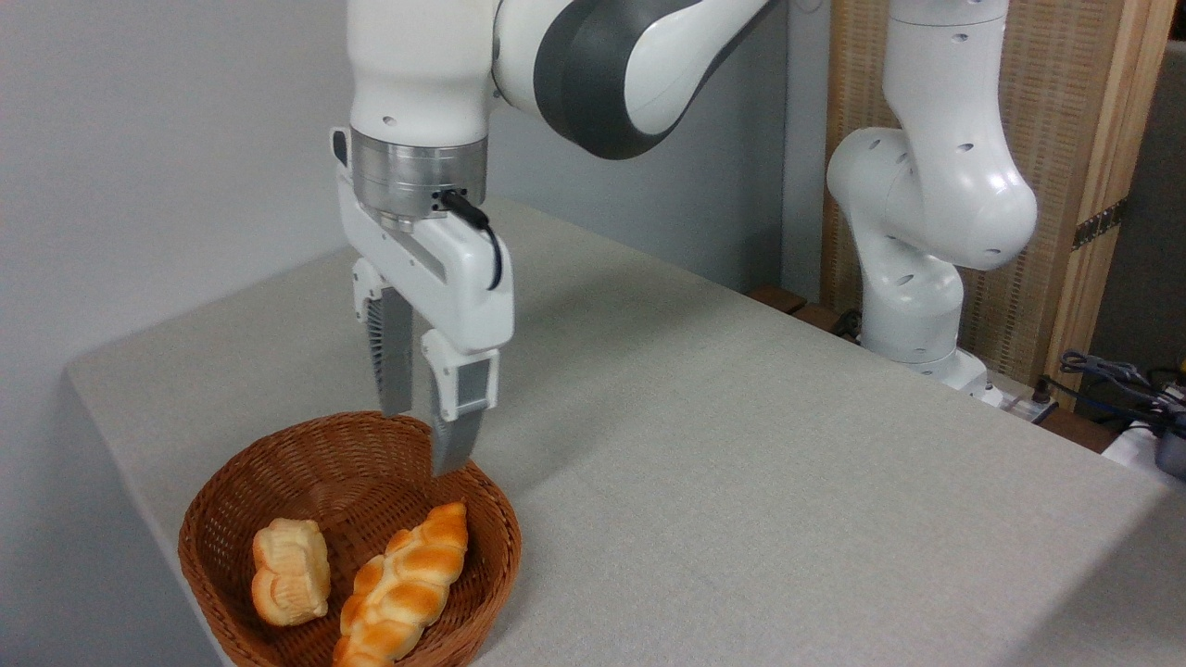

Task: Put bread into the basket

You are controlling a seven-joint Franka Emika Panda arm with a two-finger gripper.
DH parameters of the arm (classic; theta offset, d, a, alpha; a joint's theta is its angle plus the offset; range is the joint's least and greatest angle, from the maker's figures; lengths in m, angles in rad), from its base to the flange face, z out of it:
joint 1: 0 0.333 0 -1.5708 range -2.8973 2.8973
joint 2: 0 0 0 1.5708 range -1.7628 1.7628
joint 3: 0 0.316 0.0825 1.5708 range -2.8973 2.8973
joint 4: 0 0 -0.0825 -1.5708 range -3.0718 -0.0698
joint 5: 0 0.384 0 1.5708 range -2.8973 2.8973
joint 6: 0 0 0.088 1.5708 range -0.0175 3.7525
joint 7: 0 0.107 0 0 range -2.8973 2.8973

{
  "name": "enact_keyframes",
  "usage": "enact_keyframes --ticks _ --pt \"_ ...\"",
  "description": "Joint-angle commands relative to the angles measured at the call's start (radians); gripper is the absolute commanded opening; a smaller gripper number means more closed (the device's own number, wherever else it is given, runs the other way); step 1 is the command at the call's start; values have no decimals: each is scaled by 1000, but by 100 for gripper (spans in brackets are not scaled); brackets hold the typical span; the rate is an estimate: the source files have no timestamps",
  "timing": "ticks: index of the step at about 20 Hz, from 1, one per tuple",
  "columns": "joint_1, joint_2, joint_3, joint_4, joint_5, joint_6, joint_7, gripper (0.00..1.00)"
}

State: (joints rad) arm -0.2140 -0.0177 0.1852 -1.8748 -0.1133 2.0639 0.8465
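A table [741, 445] covered in pale grey-beige cloth fills most of the scene, with its far corner set close to the walls. At the left and behind it, a plain light grey wall [139, 139] is seen, smooth and evenly lit, with soft shadows thrown onto the cloth. At the far right, a panel [1066, 111] of woven tan material is held in a light wooden frame [1112, 167], with a dark metal fitting fixed on the frame. Beyond the table's right edge, a dark brown ledge [788, 301] is visible, and a tangle of dark cables [1112, 375] lies near the right border.
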Motion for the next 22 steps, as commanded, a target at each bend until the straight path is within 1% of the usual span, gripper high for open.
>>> enact_keyframes --ticks 1,2,3,4,5,9,12,13,16,22 --pt "-7 -37 28 5 18 -106 -23 100" --pt "-7 -41 28 5 47 -135 -23 100" --pt "-7 -44 27 6 63 -151 -21 100" --pt "-8 -51 20 5 93 -175 -23 100" --pt "-8 -53 17 5 112 -191 -24 100" --pt "-8 -57 27 6 112 -215 -27 100" --pt "-8 -62 28 6 110 -215 -27 100" --pt "-7 -61 30 8 103 -214 -24 100" --pt "-7 -61 30 32 100 -214 -23 100" --pt "-7 -59 30 32 101 -215 -23 100"
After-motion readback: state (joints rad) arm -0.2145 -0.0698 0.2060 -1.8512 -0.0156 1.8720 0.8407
